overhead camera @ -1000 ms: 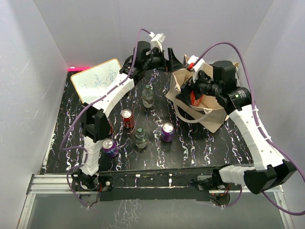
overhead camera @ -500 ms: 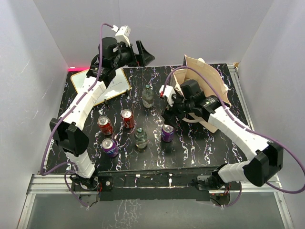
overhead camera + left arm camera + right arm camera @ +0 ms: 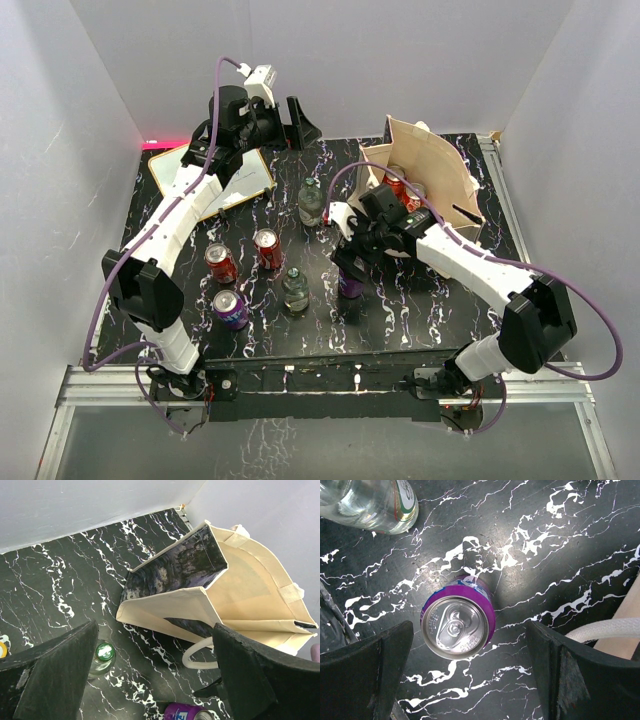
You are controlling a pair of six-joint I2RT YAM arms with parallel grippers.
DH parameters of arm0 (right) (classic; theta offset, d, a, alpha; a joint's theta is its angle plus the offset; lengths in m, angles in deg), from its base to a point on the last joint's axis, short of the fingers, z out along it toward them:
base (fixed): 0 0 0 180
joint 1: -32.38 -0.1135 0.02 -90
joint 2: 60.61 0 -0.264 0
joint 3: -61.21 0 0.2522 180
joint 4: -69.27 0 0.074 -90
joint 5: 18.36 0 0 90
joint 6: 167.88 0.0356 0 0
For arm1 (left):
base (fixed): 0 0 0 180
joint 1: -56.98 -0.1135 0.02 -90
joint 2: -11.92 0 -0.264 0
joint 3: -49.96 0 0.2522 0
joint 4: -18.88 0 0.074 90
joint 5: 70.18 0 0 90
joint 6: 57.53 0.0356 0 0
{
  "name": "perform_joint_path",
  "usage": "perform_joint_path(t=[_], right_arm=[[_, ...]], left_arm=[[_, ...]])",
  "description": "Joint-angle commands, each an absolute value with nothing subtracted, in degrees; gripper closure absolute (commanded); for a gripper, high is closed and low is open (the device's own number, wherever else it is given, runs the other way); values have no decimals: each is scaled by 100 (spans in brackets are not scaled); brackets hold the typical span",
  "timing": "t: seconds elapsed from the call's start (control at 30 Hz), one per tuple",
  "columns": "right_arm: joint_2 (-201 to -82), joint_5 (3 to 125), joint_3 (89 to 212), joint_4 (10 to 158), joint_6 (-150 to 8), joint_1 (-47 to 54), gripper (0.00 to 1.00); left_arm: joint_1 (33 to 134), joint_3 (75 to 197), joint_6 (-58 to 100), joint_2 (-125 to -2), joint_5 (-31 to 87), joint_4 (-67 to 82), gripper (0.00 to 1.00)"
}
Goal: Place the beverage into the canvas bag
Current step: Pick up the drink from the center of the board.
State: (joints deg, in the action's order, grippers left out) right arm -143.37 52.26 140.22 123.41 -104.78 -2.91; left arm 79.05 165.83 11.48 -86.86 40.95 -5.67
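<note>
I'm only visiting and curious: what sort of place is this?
Likely a robot test booth: plain white walls enclose a black marbled table, the left arm and right arm are bolted at its edge, with a canvas bag and red can as props.

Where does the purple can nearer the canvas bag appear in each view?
Top external: purple aluminium can near the picture's centre.
Left wrist: at the bottom edge, cut off.
Right wrist: centre, seen from above.
Shared landmark: beige canvas bag, above the can or to its right in every view.
</note>
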Motion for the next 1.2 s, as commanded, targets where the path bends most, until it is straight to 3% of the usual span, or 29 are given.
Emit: perform_joint_path(t=[0.0, 0.23, 0.63, 0.8, 0.87, 0.97, 1.0, 1.17], right_arm=[[-14350, 5299, 13876, 11869, -10451, -375, 1], [-14466, 5391, 13594, 11622, -10479, -387, 2], [-14569, 5110, 13449, 11305, -10400, -397, 26], [-14492, 5052, 13492, 11315, -10335, -393, 48], [-14424, 5098, 13601, 11362, -10288, -392, 61], [-14238, 5224, 13935, 11447, -10136, -391, 88], [-14175, 5256, 14063, 11478, -10068, -389, 92], [-13838, 5299, 14933, 11641, -9782, -381, 92]], left_arm=[[7860, 16568, 1142, -8390, 4086, -554, 4], [7852, 16576, 1021, -8491, 4162, -508, 4], [7845, 16517, 1082, -8511, 4204, -526, 5], [7845, 16465, 1103, -8526, 4281, -490, 7], [7847, 16469, 1132, -8569, 4376, -443, 11], [7862, 16534, 1131, -8674, 4438, -403, 15], [7867, 16567, 1122, -8721, 4455, -396, 15], [7949, 16647, 1131, -8823, 4554, -313, 16]])
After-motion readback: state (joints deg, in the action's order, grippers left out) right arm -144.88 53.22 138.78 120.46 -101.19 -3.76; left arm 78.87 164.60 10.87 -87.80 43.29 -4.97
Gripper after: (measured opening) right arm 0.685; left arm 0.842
